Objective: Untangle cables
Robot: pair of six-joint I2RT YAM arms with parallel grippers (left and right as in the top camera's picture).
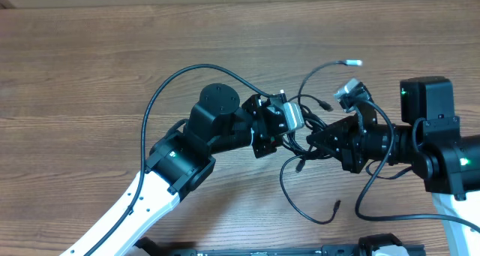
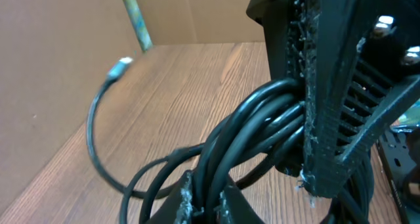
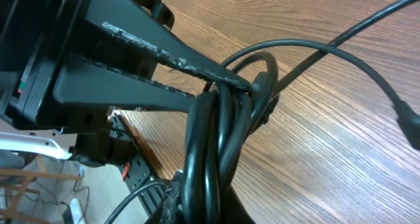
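Fingers, left: the left fingers (image 3: 151, 50) are pressed together at their tips on a bunch of thin black flexible cables (image 3: 216, 138), pinching several strands at once.
Fingers, right: the right fingers (image 2: 328, 119) are closed as well, clamped on the same bunch.
Spacing of the grips: tip to tip and nearly touching, above the brown wood-grain surface (image 1: 90, 61).
Where the cables are: the tangled part sits between the two sets of fingers. A silver-tipped plug end (image 1: 351, 61) arcs out beyond the right fingers, and a small black plug end (image 1: 337, 205) hangs in the air below both.
Long axis: the bunch runs straight from one grip to the other, as a very short span.
Nearer arm: neither, since both hold it already.
Judgement on the coming move: pulling apart along that axis would probably cinch the strands tighter. Letting one grip go and taking a single loose tail looks the likelier way forward.
Risk: strands slipping out together.
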